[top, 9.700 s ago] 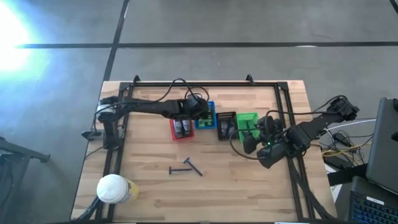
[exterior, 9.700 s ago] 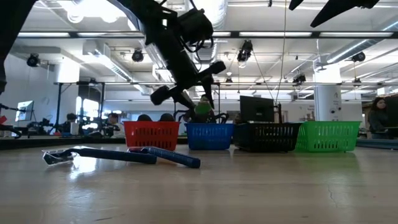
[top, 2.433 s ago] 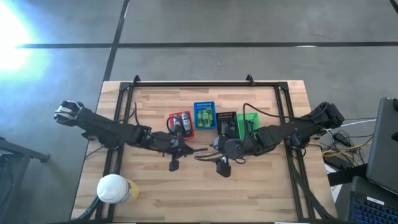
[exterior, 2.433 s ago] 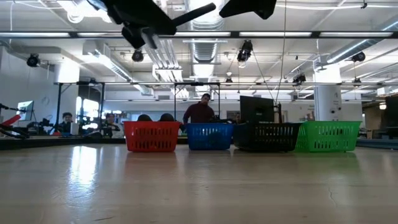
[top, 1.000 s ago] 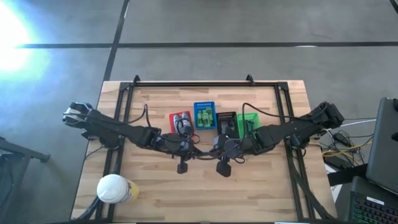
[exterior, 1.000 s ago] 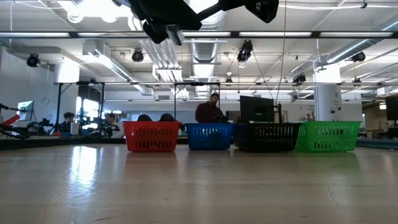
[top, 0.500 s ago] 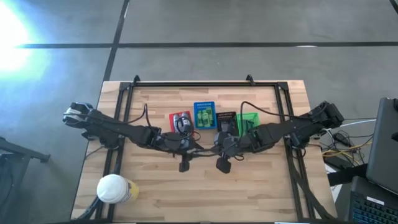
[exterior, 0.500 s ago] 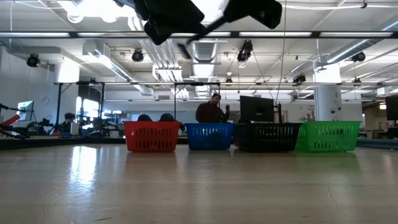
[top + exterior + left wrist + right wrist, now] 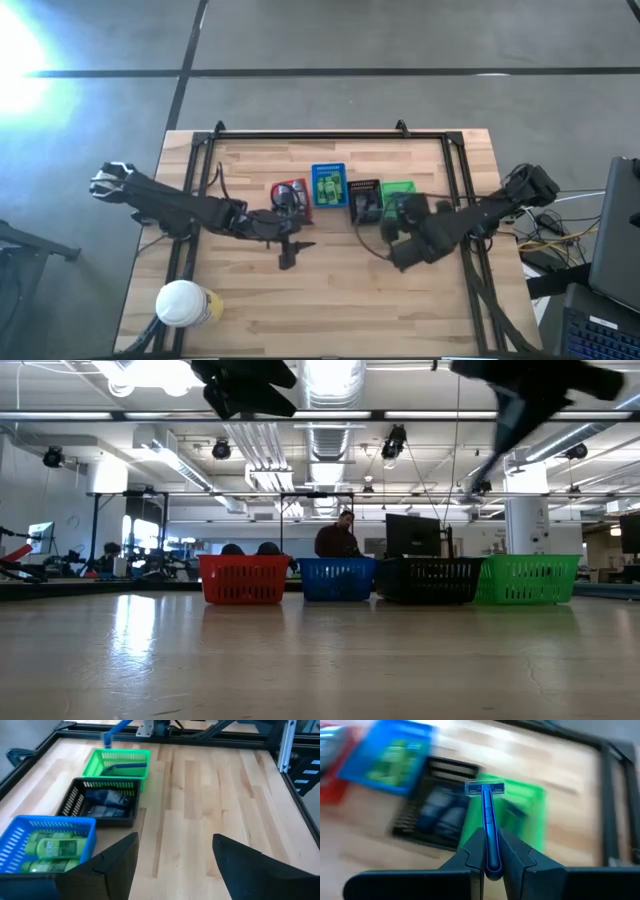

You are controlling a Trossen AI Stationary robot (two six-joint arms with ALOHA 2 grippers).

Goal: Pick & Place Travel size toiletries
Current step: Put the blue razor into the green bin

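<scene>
A squat white-lidded yellowish container is standing nearest, at the front left corner of the pale slatted-wood table, well apart from everything else.

Farther in, the left gripper is hanging above bare planks with its two dark, matte, wedge-shaped fingers spread wide and nothing between them. From above it is sitting just in front of the red basket.

The right gripper is pinching the smooth handle of a thin blue plastic razor, its black angular fingers pressed narrowly against both sides of the stem. The razor's flat, pale rectangular head is pointing away from the wrist, over the near edge of the green basket, and the whole razor is being carried in the air, touching no basket. In the high view this gripper is sitting just in front of the green basket.

Beyond the grippers, four small rectangular slotted plastic baskets are lining up in a row: the red one holding grey oval mini bottles, a blue basket holding rounded green bottles, a black basket holding dark, crinkled blue-grey packets, and the green one, where another blue razor is lying flat.

A black metal frame is bordering the table's far edge.
</scene>
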